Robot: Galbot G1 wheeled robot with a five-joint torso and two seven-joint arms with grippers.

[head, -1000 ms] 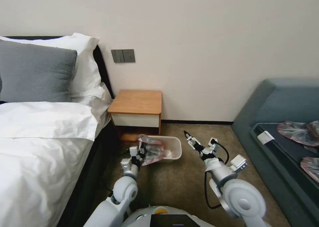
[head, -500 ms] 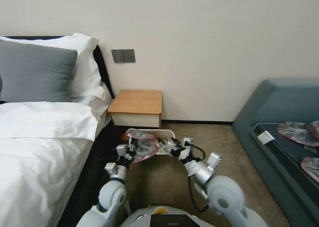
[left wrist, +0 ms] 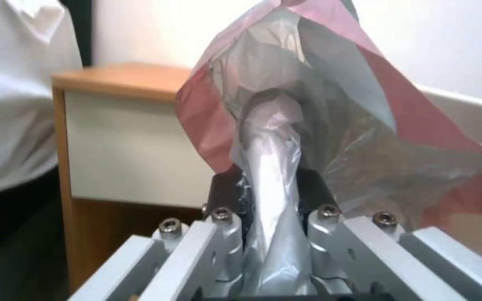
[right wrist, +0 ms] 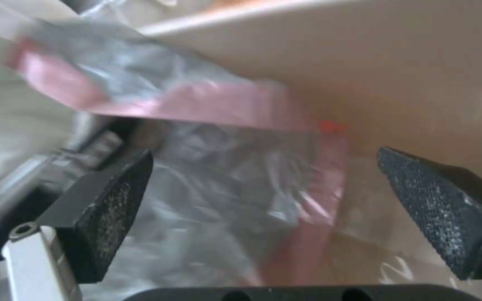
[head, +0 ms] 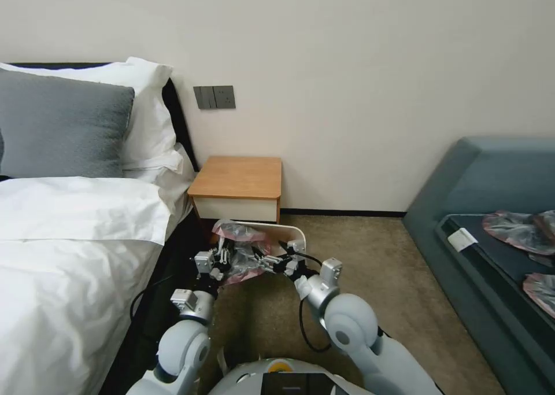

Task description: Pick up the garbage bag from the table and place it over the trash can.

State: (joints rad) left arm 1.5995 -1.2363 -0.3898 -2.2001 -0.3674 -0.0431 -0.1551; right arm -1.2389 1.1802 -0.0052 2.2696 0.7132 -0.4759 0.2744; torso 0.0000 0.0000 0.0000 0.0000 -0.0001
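Note:
The garbage bag (head: 241,249), grey crinkled film with a pink rim, hangs in front of the trash can (head: 292,231), a beige bin that looks tipped against the table (head: 238,177). My left gripper (head: 223,256) is shut on a bunched fold of the garbage bag (left wrist: 285,125), with the table (left wrist: 124,79) behind and the trash can wall (left wrist: 464,108) beside it. My right gripper (head: 261,262) is open at the bag's side. In the right wrist view, its fingers (right wrist: 113,200) stand wide apart around the film and pink rim of the garbage bag (right wrist: 219,175), close to the trash can wall (right wrist: 397,62).
A bed with white linen (head: 75,239) runs along the left, close to my left arm. A blue-grey sofa (head: 491,187) on the right carries other plastic bags (head: 514,231). Open carpet (head: 364,250) lies between the bin and the sofa.
My right arm swung left from open carpet to the bag, its gripper open. My left gripper drew the bag left and toward the table. The trash can shifted toward the table and now looks tipped.

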